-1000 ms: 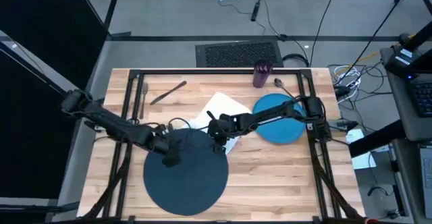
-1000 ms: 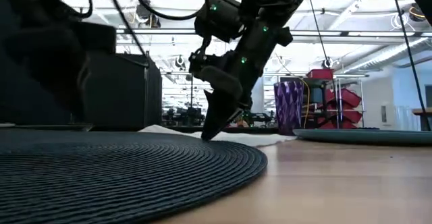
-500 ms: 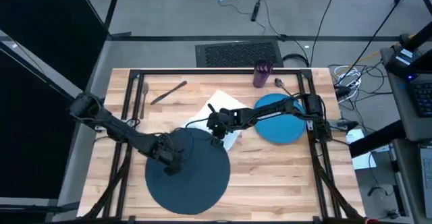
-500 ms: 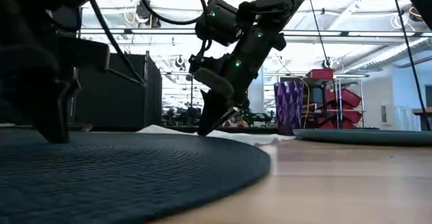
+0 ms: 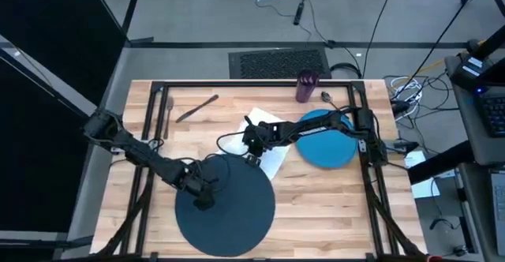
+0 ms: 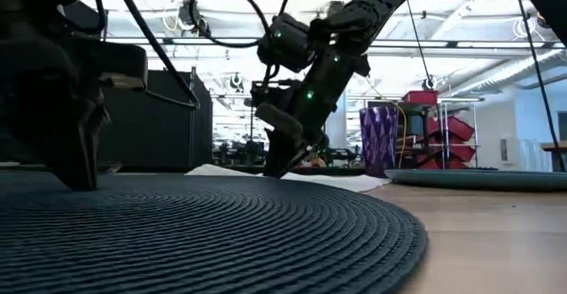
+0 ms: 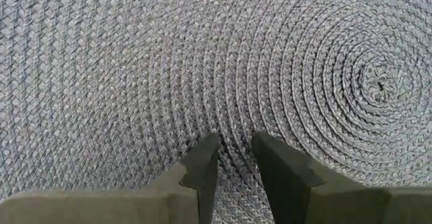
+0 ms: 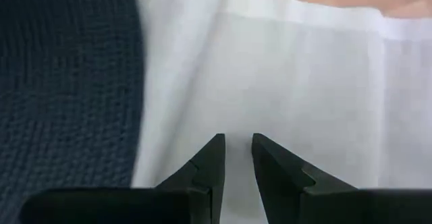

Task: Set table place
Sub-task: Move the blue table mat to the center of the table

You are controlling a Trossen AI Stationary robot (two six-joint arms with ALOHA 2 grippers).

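high view shows the large dark navy round woven disc [image 5: 225,207] sitting further toward the table's middle and right than it did a second ago: its edge now runs over the white napkin's near corner zone, where before it lay more to the left. the left gripper [image 5: 201,196] has travelled with it, tips pressed down on the disc's left part, so it seems the disc is being dragged by friction rather than lifted. in the left wrist view the left gripper's two fingers [image 7: 202,163] stand a narrow slit apart, holding nothing between them, their tips down on the weave a little off the spiral's centre.

the right gripper [image 5: 251,147] has pulled back from the disc's edge and now hovers over the white napkin [image 5: 264,140], just beyond the disc's far rim. its fingers [image 8: 209,160] are also nearly together with only a thin gap, and nothing is pinched in them; napkin cloth lies directly beneath, with the disc's dark edge off to one side.

for the task this reads as the mat being brought to its spot, an early step, with everything else yet to be placed. the bright blue round plate [image 5: 327,140] lies right of the napkin under the right arm, the small purple cup [image 5: 305,87] and metal spoon [image 5: 330,100] at the far edge of the pale wooden plank table [image 5: 331,207], the metal fork [image 5: 169,112] and knife [image 5: 197,108] far left.
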